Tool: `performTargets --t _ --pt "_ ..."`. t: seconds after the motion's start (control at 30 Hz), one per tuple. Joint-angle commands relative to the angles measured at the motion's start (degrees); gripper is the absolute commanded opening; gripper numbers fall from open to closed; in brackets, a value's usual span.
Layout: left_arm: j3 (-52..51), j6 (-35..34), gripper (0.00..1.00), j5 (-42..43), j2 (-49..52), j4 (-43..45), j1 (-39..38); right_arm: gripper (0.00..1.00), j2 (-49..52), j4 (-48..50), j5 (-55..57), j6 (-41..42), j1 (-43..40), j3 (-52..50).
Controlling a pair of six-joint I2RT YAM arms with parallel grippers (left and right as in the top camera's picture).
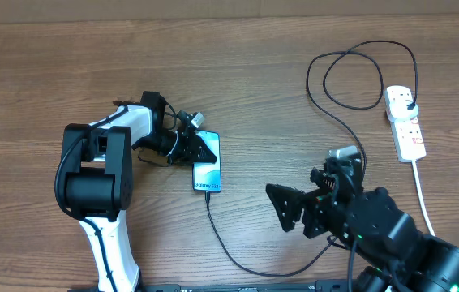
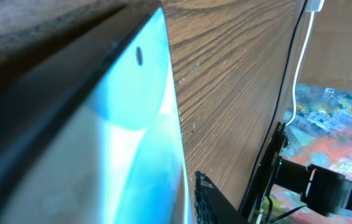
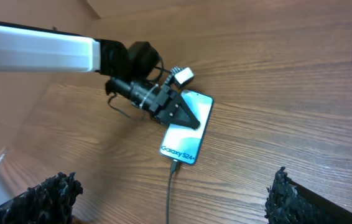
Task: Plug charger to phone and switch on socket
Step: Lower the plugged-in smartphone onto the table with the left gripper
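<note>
Showing overhead only: charger plug (image 1: pixel 408 100) in socket (image 1: pixel 406 128)

Bright, even light falls on the wooden table (image 1: pixel 238 65) with only soft shadows, while the left wrist view shows the phone (image 2: pixel 101 143) badly blurred, its screen glaring white.

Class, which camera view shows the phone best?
Right wrist view: the phone is large and sharp, its Galaxy label readable. Overhead shows it small, top end under the left claw. Left wrist shows only a blurred close-up of its screen edge.
</note>
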Motion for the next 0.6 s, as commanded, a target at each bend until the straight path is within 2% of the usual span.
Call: performTargets --t 0.0,0.2,0.27,0.33,0.37,0.57 --pt "0.13 1.31 0.29 -6.14 1.64 0.35 0.68 1.00 0.68 0.42 1.40 1.42 -0.11 1.49" --pt "0.13 -3.89 0.41 -13.00 1.62 -0.46 0.68 1.00 0.87 0.28 4.76 6.84 -0.11 1.46" --pt "0.13 -4.15 0.55 -12.98 1.62 -1.22 0.66 1.00 0.87 -0.15 7.30 9.53 -0.11 1.46" --pt "0.13 -4.61 0.77 -13.09 1.62 -2.19 0.66 1.00 0.87 -1.36 8.98 12.48 -0.11 1.46" --pt "0.13 -5.55 0.80 -13.46 1.62 -2.51 0.66 1.00 0.94 -2.21 9.68 13.90 -0.11 1.49" --pt "0.13 -8.39 0.80 -16.98 1.62 -3.08 0.61 1.00 2.19 -8.74 14.08 22.95 -0.11 1.46"
